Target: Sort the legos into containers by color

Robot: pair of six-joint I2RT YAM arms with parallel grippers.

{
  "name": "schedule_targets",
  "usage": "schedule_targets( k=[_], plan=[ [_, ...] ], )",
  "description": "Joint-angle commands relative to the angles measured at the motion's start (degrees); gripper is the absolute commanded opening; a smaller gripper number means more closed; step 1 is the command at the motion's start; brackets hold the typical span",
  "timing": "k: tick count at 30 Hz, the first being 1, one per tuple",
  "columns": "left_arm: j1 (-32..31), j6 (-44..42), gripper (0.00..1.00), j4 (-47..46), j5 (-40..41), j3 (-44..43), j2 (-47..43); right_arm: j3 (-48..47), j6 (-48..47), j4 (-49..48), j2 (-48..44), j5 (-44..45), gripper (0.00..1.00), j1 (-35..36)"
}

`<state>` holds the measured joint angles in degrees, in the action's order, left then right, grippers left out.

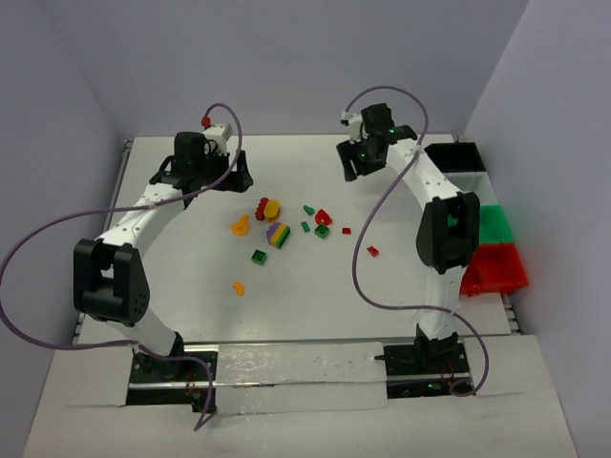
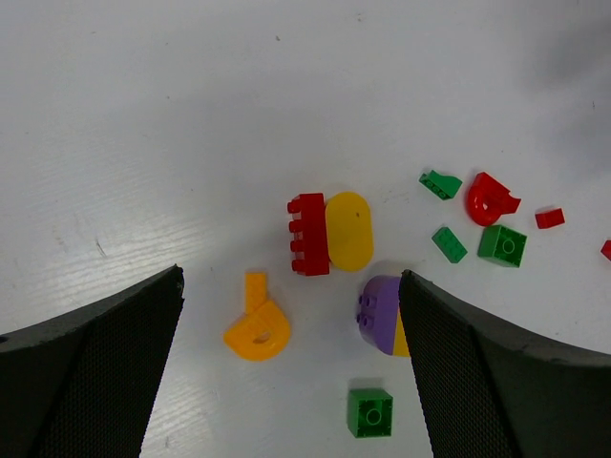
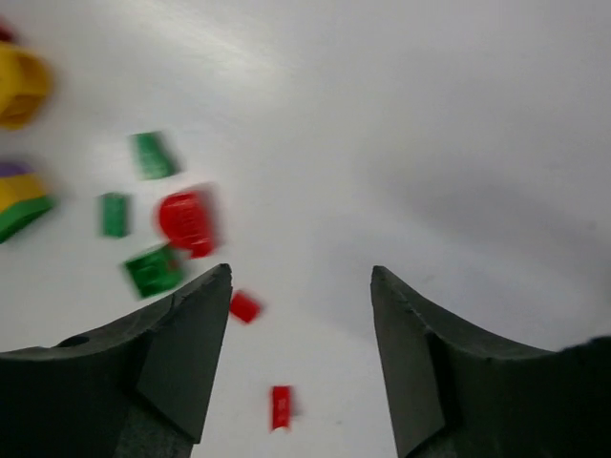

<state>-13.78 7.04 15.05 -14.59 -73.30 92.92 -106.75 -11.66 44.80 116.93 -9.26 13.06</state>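
The legos lie scattered mid-table. A red brick (image 1: 261, 207) touches a yellow oval (image 1: 272, 207). Near them are an orange piece (image 1: 241, 226), the stacked purple-yellow-green block (image 1: 278, 234), a green brick (image 1: 259, 256) and a red round piece (image 1: 324, 218). My left gripper (image 1: 229, 181) is open and empty behind them. In its wrist view the gripper (image 2: 291, 277) frames the orange piece (image 2: 256, 326) and the green brick (image 2: 369, 412). My right gripper (image 1: 355, 164) is open and empty at the back right. In its blurred wrist view the gripper (image 3: 301, 272) is above a small red brick (image 3: 281, 406). The containers stand along the right edge: black (image 1: 453, 157), white (image 1: 474, 181), green (image 1: 495, 224) and red (image 1: 496, 267).
A small orange piece (image 1: 239, 286) lies alone toward the front. Small red bricks (image 1: 372, 251) lie to the right of the pile. Purple cables loop off both arms. Grey walls close in on the back and both sides.
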Motion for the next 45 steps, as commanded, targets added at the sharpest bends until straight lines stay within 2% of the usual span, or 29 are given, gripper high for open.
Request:
schedule_targets(
  k=[1,5,13,23,38,42,45],
  plan=[
    [0.9,0.7,0.99,-0.1,-2.9,-2.8,-0.6,5.3,0.1,2.4,-6.7,-5.7,0.71,3.6],
    [1.0,0.6,0.99,-0.5,-2.9,-2.5,-0.9,9.0,0.4,3.2,-7.2,-5.7,0.75,9.1],
    [1.2,0.4,0.99,-0.3,-3.6,-2.5,-1.3,10.3,-0.7,3.9,-3.0,-6.9,0.77,14.2],
    [1.3,0.3,0.99,-0.4,-3.4,-2.3,-1.5,11.5,-0.7,3.1,1.1,-7.2,0.76,17.4],
    [1.4,0.4,0.99,-0.6,-3.6,-2.3,-1.4,11.8,-0.7,-0.6,5.9,-1.1,0.75,18.0],
    [1.4,0.4,0.99,-0.8,-3.5,-2.2,-1.4,11.9,-0.8,-1.1,6.1,-0.7,0.68,18.0],
    [1.4,0.3,0.99,-0.8,-3.4,-2.3,-1.4,12.7,-0.9,-1.9,5.6,0.9,0.53,18.0]
  ],
)
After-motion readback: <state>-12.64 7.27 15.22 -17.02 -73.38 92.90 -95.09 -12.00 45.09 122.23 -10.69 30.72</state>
